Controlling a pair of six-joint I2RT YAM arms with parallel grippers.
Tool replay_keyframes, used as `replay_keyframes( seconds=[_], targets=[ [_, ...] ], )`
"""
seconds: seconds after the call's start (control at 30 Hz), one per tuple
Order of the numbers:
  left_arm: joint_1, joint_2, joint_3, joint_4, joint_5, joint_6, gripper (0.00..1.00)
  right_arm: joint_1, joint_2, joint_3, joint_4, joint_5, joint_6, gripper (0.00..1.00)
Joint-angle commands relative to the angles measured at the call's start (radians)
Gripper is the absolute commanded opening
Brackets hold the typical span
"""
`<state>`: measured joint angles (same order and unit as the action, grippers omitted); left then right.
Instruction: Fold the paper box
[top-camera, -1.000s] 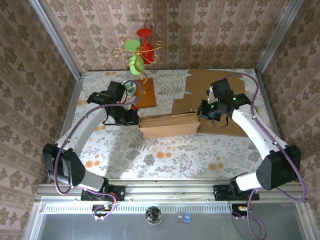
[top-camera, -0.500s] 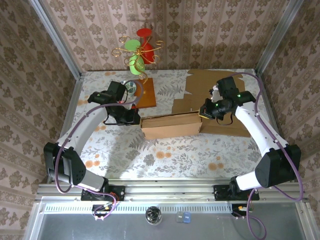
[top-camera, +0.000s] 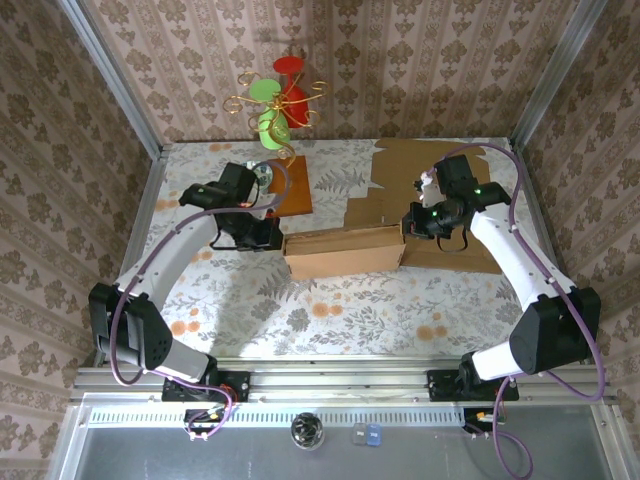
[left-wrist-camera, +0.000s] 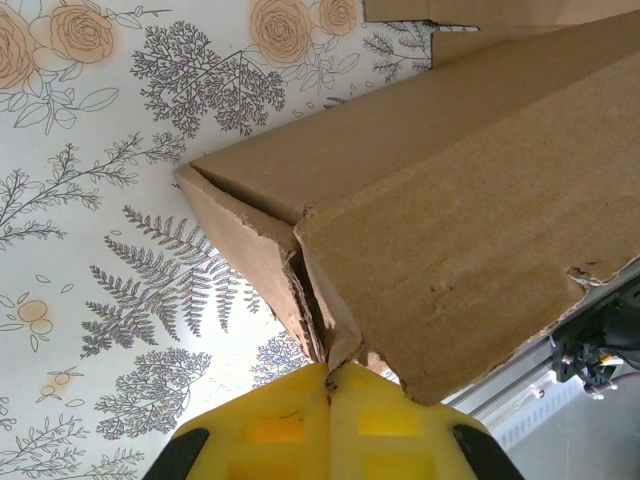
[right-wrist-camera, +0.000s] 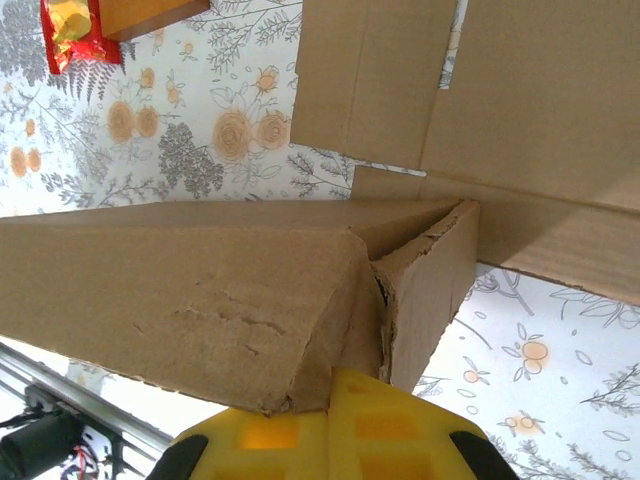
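While left hand (left-wrist-camera: 328, 374) and right hand (right-wrist-camera: 330, 376), both pinched closed, touch paper box (top-camera: 343, 252) ends | wrist views add frayed corners (left-wrist-camera: 318, 335)

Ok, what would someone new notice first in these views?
The long brown cardboard box lying mid-table, with the shut left hand at its left end and the shut right hand at its right end. Next, the green-and-red ornament against the back wall, and the flat cardboard sheet behind the box on the right.
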<state>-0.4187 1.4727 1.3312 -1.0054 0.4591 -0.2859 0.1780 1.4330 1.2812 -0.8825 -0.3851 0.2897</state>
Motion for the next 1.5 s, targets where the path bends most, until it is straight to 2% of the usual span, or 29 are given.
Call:
replay_keyframes(
  seconds=[0.0, 0.27, 0.4, 0.47, 0.53, 0.6, 0.73, 0.87, 0.97, 1.03, 1.17, 1.47],
  targets=[
    [-0.006, 0.0, -0.007, -0.02, -0.045, -0.029, 0.02, -0.007, -0.011, -0.032, -0.073, 0.101, -0.07, 0.0],
    [-0.02, -0.011, -0.031, 0.004, -0.062, -0.044, 0.01, 0.043, -0.027, -0.046, -0.069, 0.186, -0.101, 0.0],
    [-0.025, -0.021, -0.049, 0.017, -0.074, -0.051, 0.01, 0.062, -0.067, -0.072, -0.058, 0.201, -0.066, 0.0],
    [-0.026, -0.028, -0.05, 0.018, -0.08, -0.052, 0.01, 0.063, -0.112, -0.097, -0.034, 0.194, -0.015, 0.14],
    [-0.026, -0.032, -0.055, 0.02, -0.084, -0.054, 0.01, 0.061, -0.169, -0.13, -0.01, 0.184, 0.063, 0.29],
    [-0.029, -0.034, -0.056, 0.022, -0.086, -0.054, 0.01, 0.061, -0.226, -0.161, 0.017, 0.173, 0.162, 0.39],
    [-0.031, -0.032, -0.055, 0.024, -0.087, -0.056, 0.01, 0.053, -0.354, -0.25, 0.113, 0.147, 0.483, 0.57],
    [-0.031, -0.032, -0.052, 0.02, -0.089, -0.055, 0.01, 0.046, -0.454, -0.347, 0.273, 0.131, 0.863, 0.66],
    [-0.031, -0.033, -0.05, 0.019, -0.09, -0.052, 0.01, 0.046, -0.481, -0.424, 0.421, 0.123, 1.149, 0.69],
    [-0.031, -0.033, -0.05, 0.019, -0.09, -0.052, 0.01, 0.049, -0.491, -0.455, 0.503, 0.138, 1.282, 0.7],
    [-0.031, -0.032, -0.051, 0.024, -0.088, -0.057, 0.01, 0.048, -0.484, -0.465, 0.581, 0.189, 1.409, 0.75],
    [-0.031, -0.029, -0.044, 0.025, -0.087, -0.057, 0.01, 0.048, -0.387, -0.479, 0.609, 0.08, 1.442, 0.75]
  ],
)
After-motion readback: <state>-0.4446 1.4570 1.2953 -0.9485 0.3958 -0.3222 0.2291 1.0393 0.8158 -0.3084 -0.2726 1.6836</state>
